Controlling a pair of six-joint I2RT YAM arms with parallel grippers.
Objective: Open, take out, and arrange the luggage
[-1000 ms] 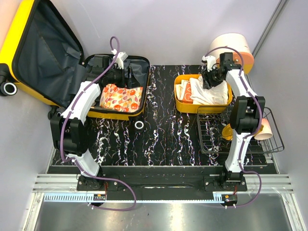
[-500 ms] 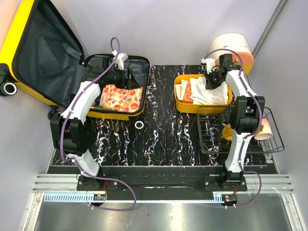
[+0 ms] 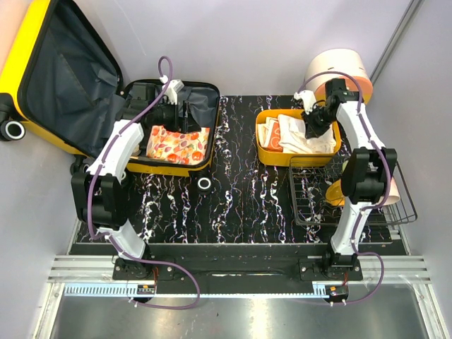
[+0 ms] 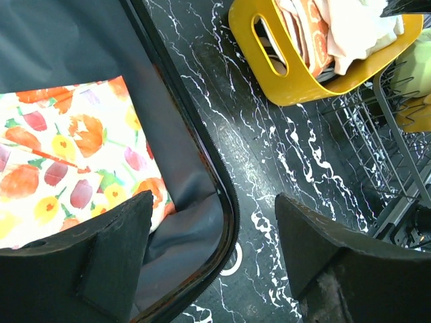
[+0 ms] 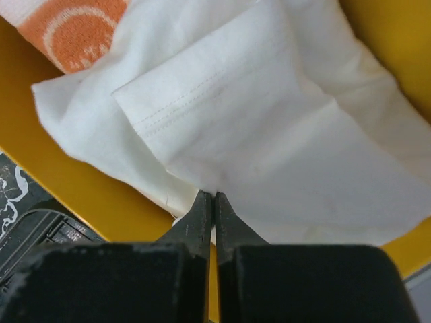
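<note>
The yellow luggage (image 3: 27, 49) lies open at the back left, its grey-lined lid (image 3: 67, 78) leaning up and away. A folded floral cloth (image 3: 178, 143) rests in the lower half (image 4: 202, 168). My left gripper (image 3: 185, 113) hangs open over that half's right rim (image 4: 214, 202), with the floral cloth (image 4: 67, 155) under its left finger and nothing between the fingers. My right gripper (image 3: 311, 127) is down in the yellow basket (image 3: 268, 154). Its fingertips (image 5: 213, 196) are shut on the near edge of a white cloth (image 5: 269, 121).
The basket (image 5: 87, 195) also holds an orange-and-white cloth (image 5: 74, 27). A black wire basket (image 3: 353, 205) stands at the right front. A cream and pink cylinder (image 3: 339, 70) is behind the basket. A small white ring (image 3: 204, 183) lies on the black marbled table by the luggage.
My right gripper has closed onto the white cloth and shifted slightly toward the front in the basket. The left gripper has barely moved.
</note>
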